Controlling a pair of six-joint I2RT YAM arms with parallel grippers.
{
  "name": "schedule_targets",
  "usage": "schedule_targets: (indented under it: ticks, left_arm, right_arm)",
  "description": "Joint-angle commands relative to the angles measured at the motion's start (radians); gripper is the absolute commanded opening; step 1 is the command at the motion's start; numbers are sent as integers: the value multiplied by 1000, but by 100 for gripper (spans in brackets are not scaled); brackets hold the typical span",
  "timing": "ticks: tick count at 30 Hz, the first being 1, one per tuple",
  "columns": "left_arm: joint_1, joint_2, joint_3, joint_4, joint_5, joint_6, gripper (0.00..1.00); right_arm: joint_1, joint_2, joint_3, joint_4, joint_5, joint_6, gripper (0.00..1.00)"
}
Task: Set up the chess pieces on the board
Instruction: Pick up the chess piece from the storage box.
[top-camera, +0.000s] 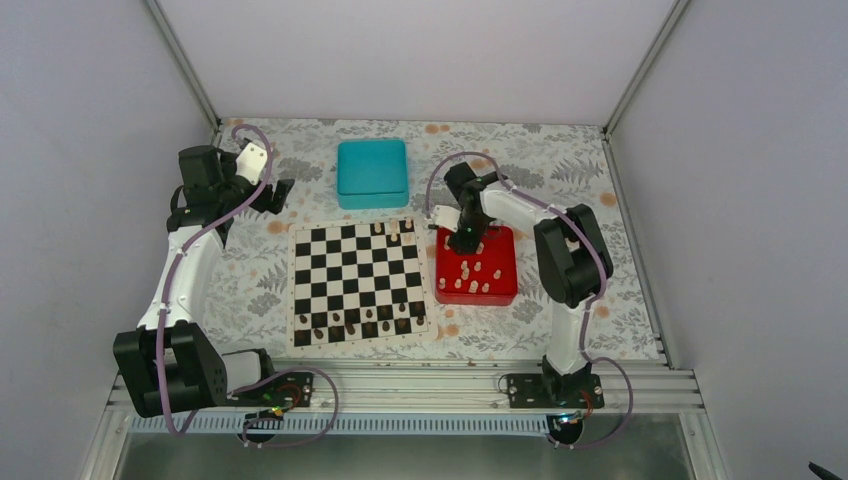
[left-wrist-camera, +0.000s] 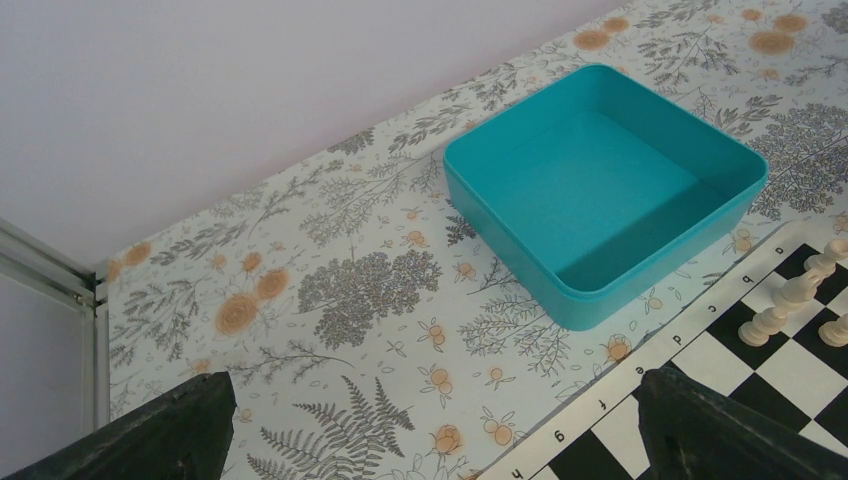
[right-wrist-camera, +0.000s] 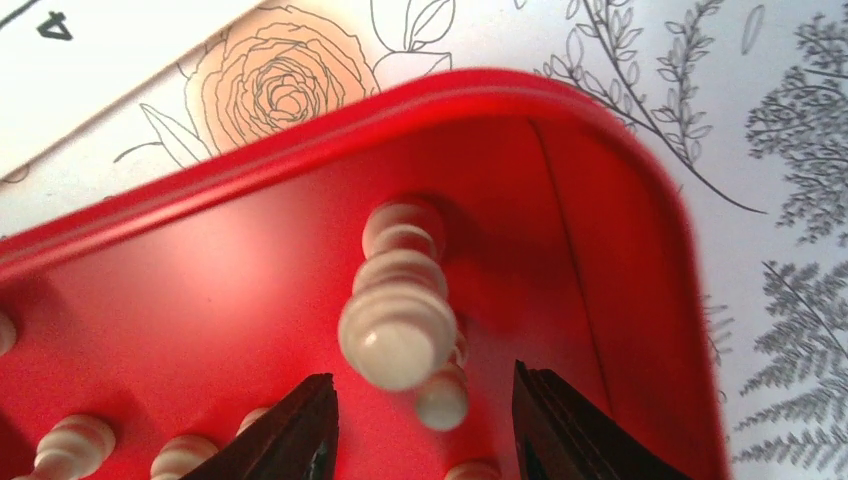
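Note:
The board (top-camera: 355, 282) lies mid-table, with a few cream chess pieces (top-camera: 393, 229) on its far row. More cream chess pieces (top-camera: 470, 278) stand in the red tray (top-camera: 505, 262). My right gripper (top-camera: 463, 240) hangs over the tray's far left corner. In the right wrist view my right gripper (right-wrist-camera: 420, 385) is open, and a tall cream piece (right-wrist-camera: 398, 320) stands just ahead of its fingertips, untouched. My left gripper (top-camera: 280, 195) hovers off the board's far left corner. My left gripper (left-wrist-camera: 435, 400) is wide open over bare tablecloth, beside the board (left-wrist-camera: 790, 370).
An empty teal box (left-wrist-camera: 520, 260) sits behind the board, also seen from above (top-camera: 372, 172). Dark brown pieces (top-camera: 360, 320) line the board's near rows. The red tray's wall (right-wrist-camera: 640, 300) rises close on the left of my right gripper. White walls enclose the table.

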Motion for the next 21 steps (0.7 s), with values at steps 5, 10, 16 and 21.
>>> schedule_targets:
  ticks: [5,10,16,21]
  left_arm:
    - [5,-5,-4,5,9,5,100]
    - [5,0,-3,2,15,8,100]
    - [5,-1,-3,0,22,10,100]
    - [5,0,-1,2,28,10,100]
  right_arm:
    - [2,52,45,18,-30,-24,34]
    - [3,35,49,8,-37,-19,14]
    - [6,-8,123,-114,4,5,6]
    - [49,-35,291,-227,36,17,6]
